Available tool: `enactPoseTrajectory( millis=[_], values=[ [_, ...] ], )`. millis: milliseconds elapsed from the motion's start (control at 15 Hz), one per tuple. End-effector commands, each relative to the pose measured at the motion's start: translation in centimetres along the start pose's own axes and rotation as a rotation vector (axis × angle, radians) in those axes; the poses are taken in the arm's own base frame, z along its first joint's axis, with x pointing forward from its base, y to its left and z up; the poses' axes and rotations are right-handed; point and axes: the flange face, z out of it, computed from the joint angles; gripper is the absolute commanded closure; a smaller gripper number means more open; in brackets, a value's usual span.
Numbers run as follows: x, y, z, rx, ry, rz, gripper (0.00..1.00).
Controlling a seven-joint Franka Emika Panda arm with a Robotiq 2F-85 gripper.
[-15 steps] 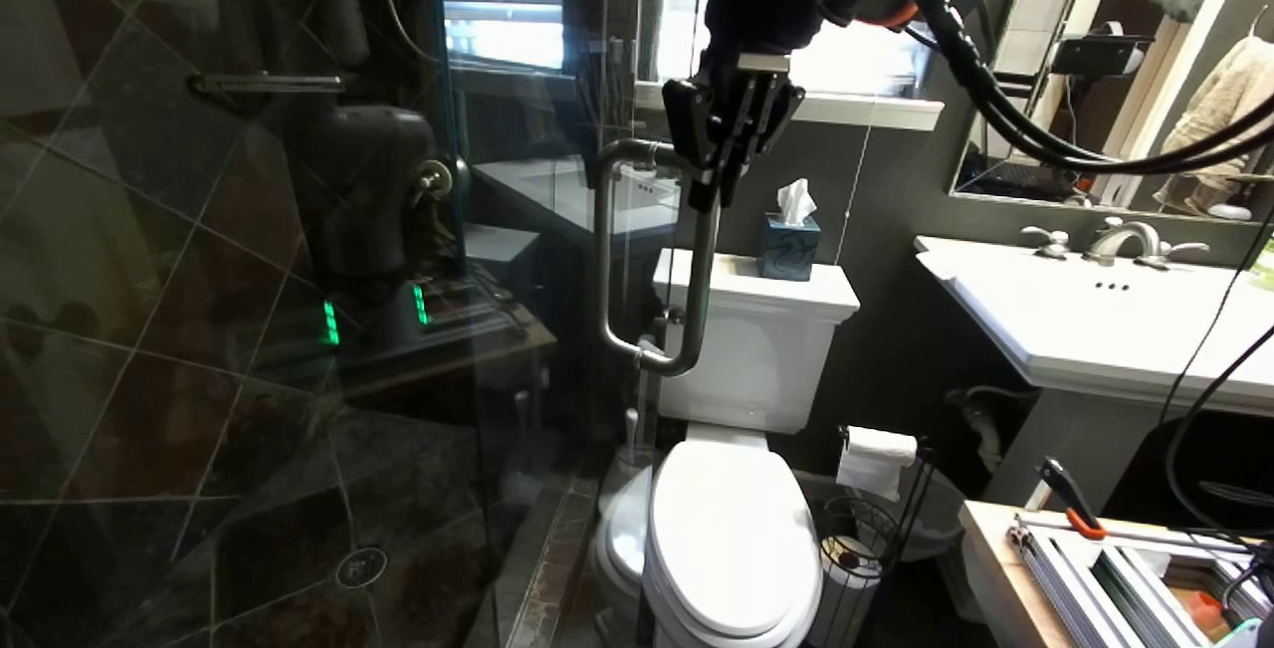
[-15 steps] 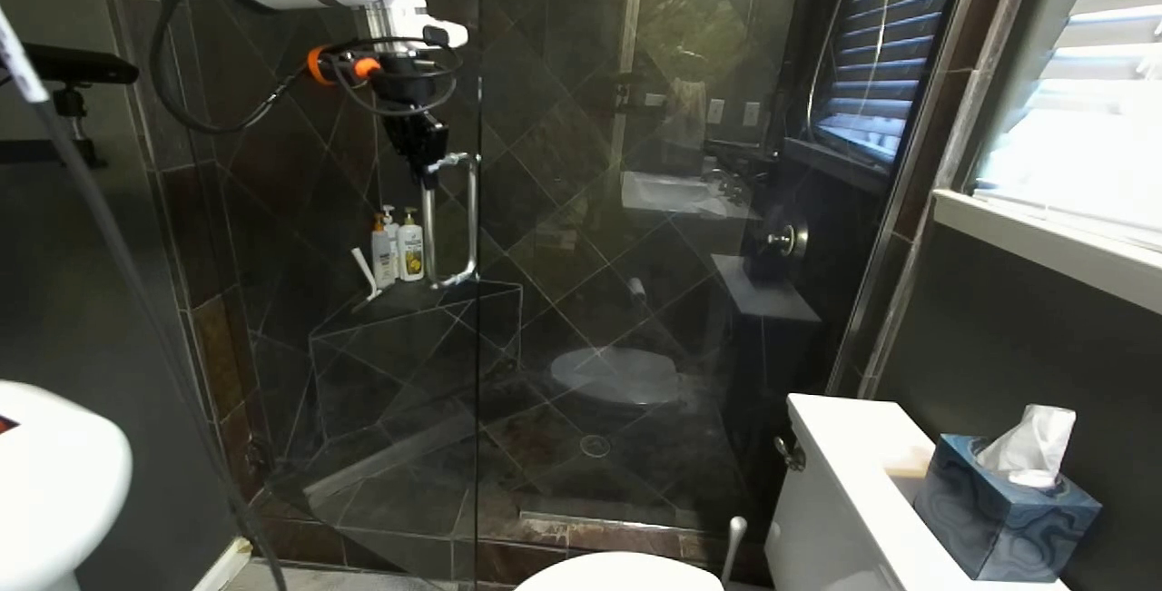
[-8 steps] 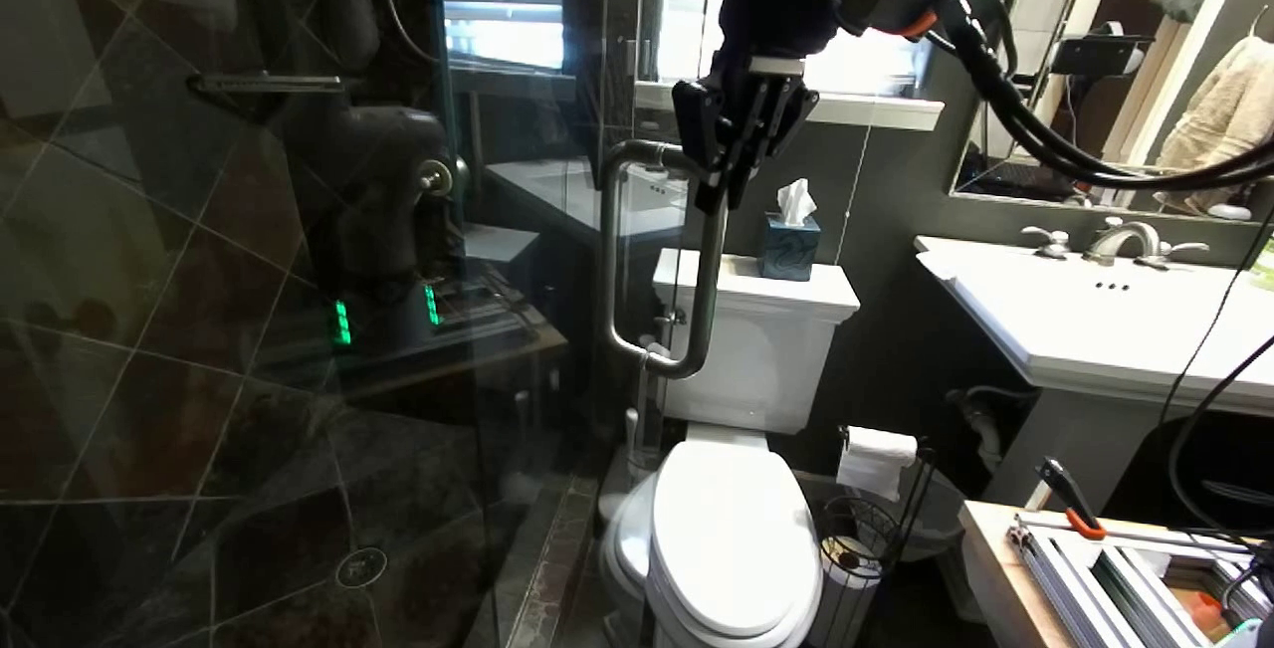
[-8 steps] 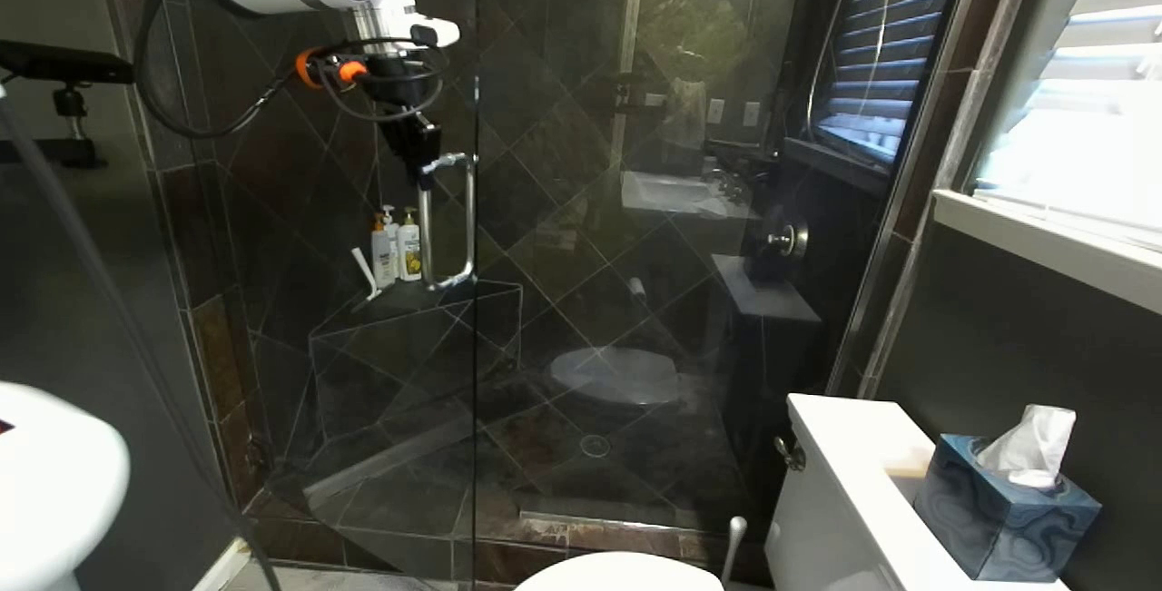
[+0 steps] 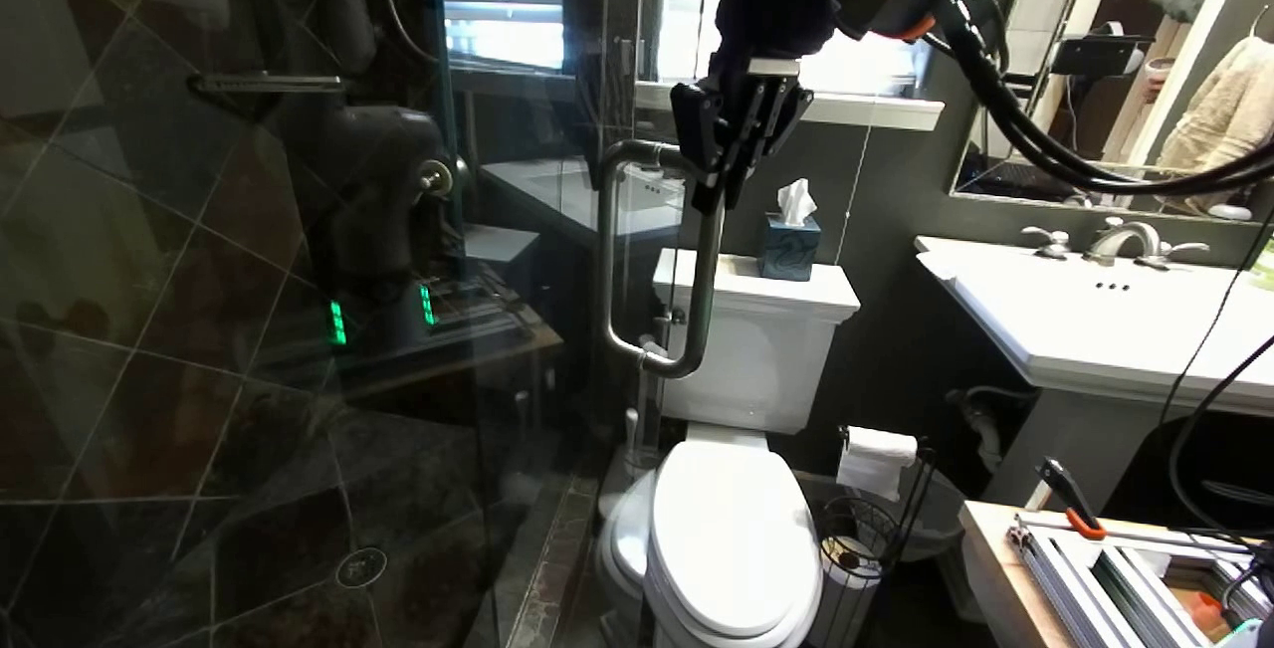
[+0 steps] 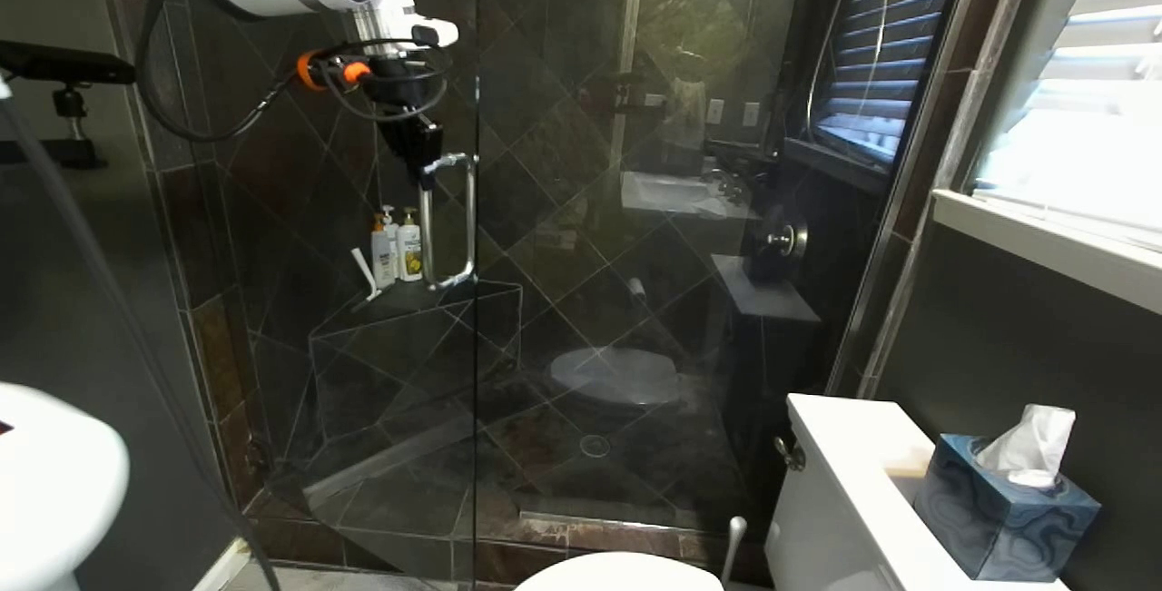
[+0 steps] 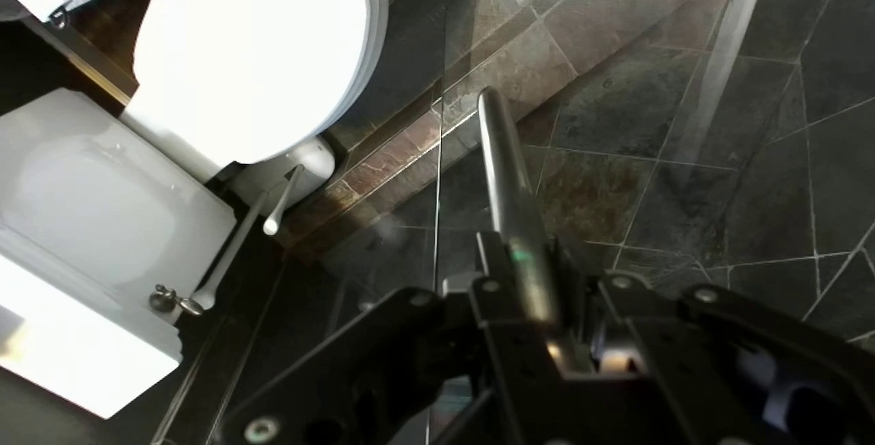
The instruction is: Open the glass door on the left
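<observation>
The glass door point(image 6: 340, 237) is a tall, frameless, clear panel, dark where one sees through it and crossed by pale reflections; it stands upright and ajar, its free vertical edge out past the room side of the tiled curb point(image 7: 393, 156); its handle point(image 5: 705, 280), fixed near that edge, is a silvery metal loop shaped as an upright rounded rectangle, straddling the pane with one long bar on each face; in the wrist view one bar runs at a slight slant, shining along its length, close to the thin line of the glass edge.
</observation>
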Motion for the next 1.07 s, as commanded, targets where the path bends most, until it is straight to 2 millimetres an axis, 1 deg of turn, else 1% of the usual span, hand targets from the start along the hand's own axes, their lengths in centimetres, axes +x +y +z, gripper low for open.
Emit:
enactPoseTrajectory(
  millis=[0, 333, 733, 1000],
  values=[
    [-2.1, -0.2, -0.5, -0.019, -0.044, 0.01, 0.94],
    [-5.1, -0.1, -1.4, -0.015, -0.074, 0.049, 0.94],
    [-9.0, 0.4, -1.8, 0.006, -0.106, 0.073, 0.94],
    [-11.7, 0.6, -2.5, 0.013, -0.128, 0.092, 0.94]
  ],
)
